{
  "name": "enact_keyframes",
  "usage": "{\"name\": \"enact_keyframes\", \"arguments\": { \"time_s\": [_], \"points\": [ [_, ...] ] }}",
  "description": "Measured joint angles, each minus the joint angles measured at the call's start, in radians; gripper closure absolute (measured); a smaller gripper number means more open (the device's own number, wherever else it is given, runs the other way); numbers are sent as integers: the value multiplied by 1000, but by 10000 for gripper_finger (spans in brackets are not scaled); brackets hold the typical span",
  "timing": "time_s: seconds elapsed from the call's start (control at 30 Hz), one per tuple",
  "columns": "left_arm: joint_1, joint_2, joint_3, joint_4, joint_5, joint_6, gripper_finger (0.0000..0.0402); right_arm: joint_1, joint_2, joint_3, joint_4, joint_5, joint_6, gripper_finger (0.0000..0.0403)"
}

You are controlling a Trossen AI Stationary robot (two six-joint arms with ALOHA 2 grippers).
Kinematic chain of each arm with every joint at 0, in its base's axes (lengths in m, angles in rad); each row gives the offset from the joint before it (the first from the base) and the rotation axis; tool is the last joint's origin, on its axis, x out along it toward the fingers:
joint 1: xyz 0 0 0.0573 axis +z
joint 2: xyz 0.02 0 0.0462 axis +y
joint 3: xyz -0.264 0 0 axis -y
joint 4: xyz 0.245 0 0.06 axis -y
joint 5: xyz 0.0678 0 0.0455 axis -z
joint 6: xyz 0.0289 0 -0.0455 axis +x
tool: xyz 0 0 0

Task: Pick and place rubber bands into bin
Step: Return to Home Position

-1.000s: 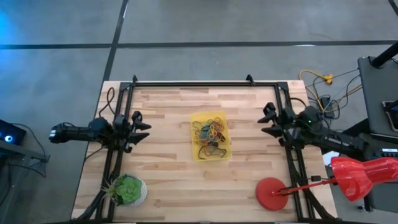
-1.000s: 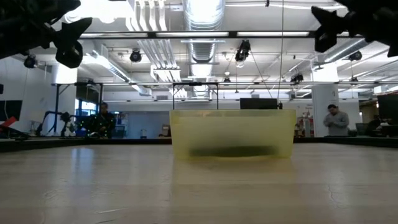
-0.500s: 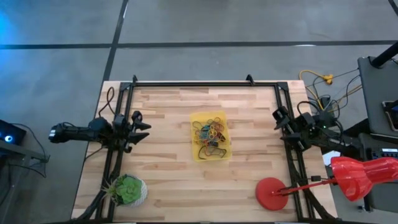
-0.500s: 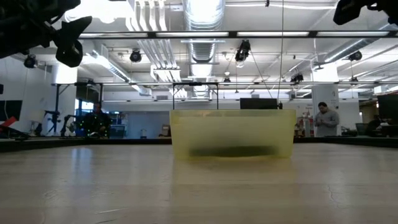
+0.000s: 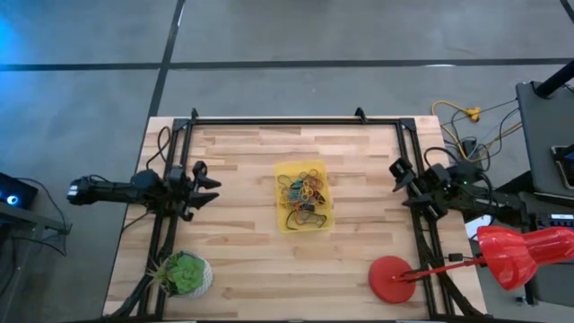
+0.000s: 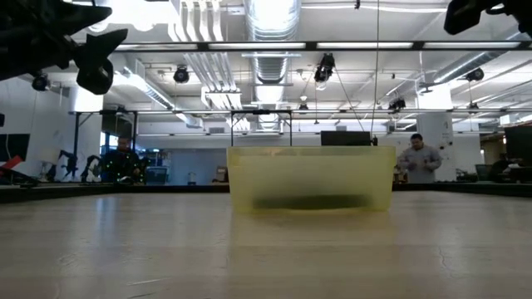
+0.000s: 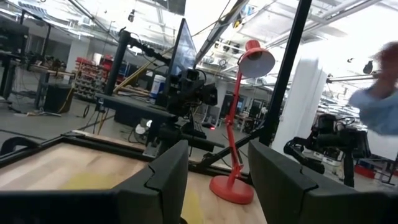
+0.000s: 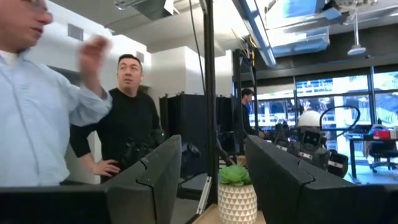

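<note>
The translucent yellow bin (image 5: 279,212) stands at the table's middle, and in the low view the bin (image 6: 312,174) faces me broadside. Rubber bands (image 5: 305,192) of several colours lie heaped inside it, a dark smear of rubber bands (image 6: 312,201) showing through the wall. My left gripper (image 5: 207,187) hovers open over the table's left part, well left of the bin, seen high up in the low view (image 6: 98,56) and in its wrist view (image 7: 217,158). My right gripper (image 5: 398,184) hangs open near the table's right rail, mostly above the low view (image 6: 470,12), and in its wrist view (image 8: 212,152).
A green plant ball in a white pot (image 5: 186,274) sits at the near left corner. A red disc (image 5: 392,279), the base of a red lamp (image 5: 522,253), sits near right. Black frame rails (image 5: 421,242) run along the table's sides. People stand beyond the table (image 8: 127,134).
My right gripper has drawn back from the table's inner right part toward the right edge and risen, leaving most of the low view. The bin and the bands have stayed put.
</note>
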Motion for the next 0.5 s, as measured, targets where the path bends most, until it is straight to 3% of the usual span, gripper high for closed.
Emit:
{"name": "enact_keyframes", "arguments": {
  "time_s": [0.5],
  "points": [
    [0,46,0,0,0,0,249,0,47,0,-1,0,0,235]
  ]
}}
